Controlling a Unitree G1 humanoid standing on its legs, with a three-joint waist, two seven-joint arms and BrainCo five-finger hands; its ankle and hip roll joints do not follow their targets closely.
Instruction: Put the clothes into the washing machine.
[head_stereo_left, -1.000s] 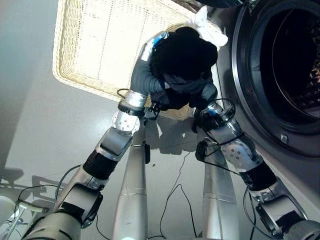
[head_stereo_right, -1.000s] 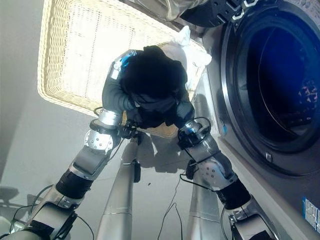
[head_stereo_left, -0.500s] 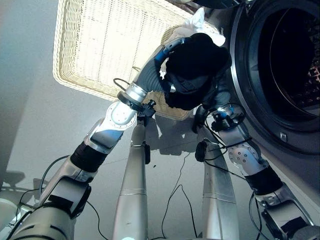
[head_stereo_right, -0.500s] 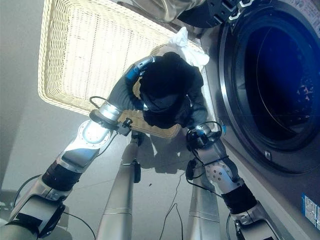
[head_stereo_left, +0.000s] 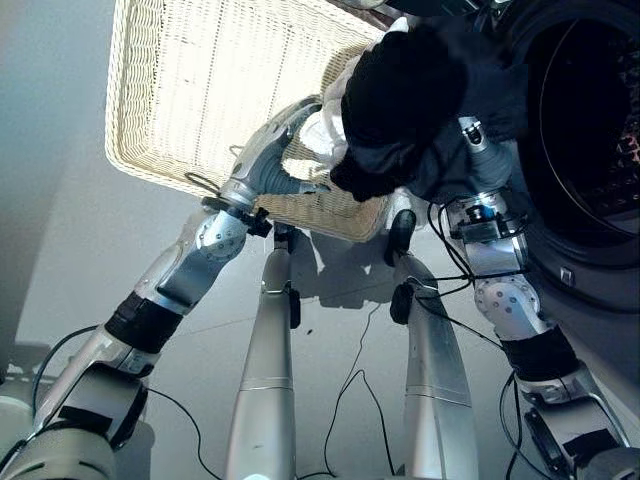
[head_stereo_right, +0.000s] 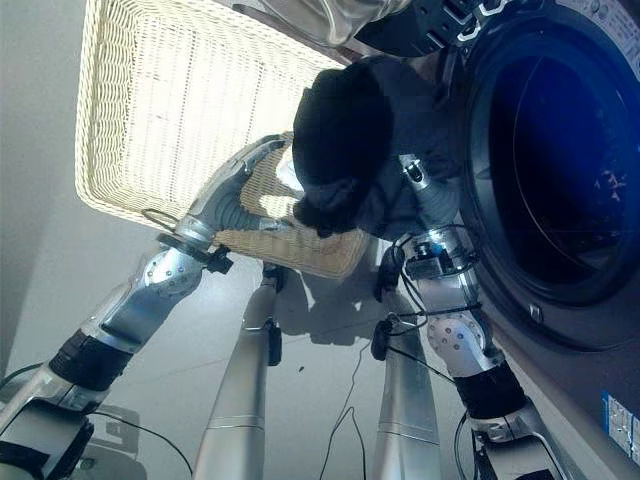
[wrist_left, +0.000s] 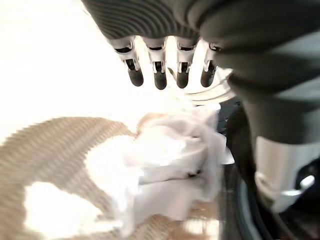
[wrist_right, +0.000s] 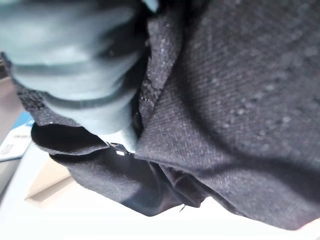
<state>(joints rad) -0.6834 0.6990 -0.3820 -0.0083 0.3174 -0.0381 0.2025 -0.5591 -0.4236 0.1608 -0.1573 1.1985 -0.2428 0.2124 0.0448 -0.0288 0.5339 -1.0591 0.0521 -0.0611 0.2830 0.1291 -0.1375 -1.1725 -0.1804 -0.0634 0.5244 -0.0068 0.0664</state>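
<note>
**Dark garment held at washer opening**

A dark garment is seen bunched between the wicker basket and the washing machine drum opening. The left hand is shown with fingers straight above white cloth in the basket. The right hand is partly closed, gripping the garment.

A pale wicker basket, rectangular with a low woven rim, stands on a smooth grey floor. The left hand is above one near corner of it, and from there the basket stretches away to that hand's left and forward of it. In the left wrist view its tight brownish weave shows just past the fingertips; the floor lies nearer than the hand, on this side of the rim.
</note>
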